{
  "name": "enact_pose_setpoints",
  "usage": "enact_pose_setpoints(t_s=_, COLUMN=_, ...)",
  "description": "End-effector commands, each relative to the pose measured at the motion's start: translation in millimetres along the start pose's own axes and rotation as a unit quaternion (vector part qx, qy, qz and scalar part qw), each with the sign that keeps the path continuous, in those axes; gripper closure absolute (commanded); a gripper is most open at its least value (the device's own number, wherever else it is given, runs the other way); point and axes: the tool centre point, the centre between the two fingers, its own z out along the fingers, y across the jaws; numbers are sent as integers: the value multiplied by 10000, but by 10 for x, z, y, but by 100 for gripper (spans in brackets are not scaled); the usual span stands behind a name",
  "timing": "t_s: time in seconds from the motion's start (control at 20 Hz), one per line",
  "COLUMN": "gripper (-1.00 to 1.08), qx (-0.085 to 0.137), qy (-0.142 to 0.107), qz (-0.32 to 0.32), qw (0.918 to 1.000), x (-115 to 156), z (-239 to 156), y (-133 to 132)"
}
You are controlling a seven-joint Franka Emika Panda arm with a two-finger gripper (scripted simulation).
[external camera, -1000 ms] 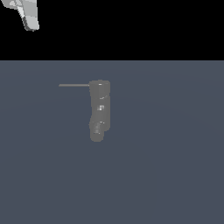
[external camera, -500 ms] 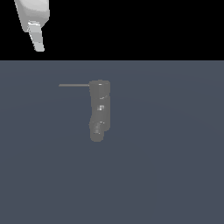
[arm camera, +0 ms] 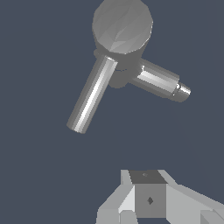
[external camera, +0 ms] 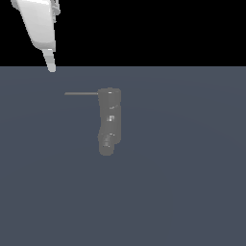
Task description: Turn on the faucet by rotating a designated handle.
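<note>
The faucet (external camera: pixel 109 120) is a chunky dull-grey body standing on the dark floor in the middle of the exterior view. Its handle (external camera: pixel 80 93), a thin dark rod, sticks out level from the top toward the exterior view's left. My gripper (external camera: pixel 51 66) hangs above and to the left of the handle's free end, apart from it, with the fingers together and nothing in them. In the wrist view the faucet (arm camera: pixel 122 26) is seen from above, with the handle (arm camera: pixel 92 96) and the spout (arm camera: pixel 159 81) branching from it. The gripper (arm camera: pixel 148 199) is well short of both.
Flat dark grey-blue floor (external camera: pixel 192 192) lies all around the faucet. A black background fills the space above the horizon line. No other objects show.
The gripper has come down and a little to the exterior view's right, from the top corner toward the handle's free end. Faucet and handle have not moved.
</note>
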Motion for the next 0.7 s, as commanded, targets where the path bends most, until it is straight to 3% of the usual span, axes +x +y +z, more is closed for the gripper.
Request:
enact_pose_setpoints(t_s=0.0, gripper=108, qx=-5, qy=1, qz=215, qw=9998, x=35, z=86, y=-114)
enact_pose_setpoints(t_s=0.65, gripper=108, qx=-61, qy=24, qz=1414, qw=9899, x=341, z=576, y=-713)
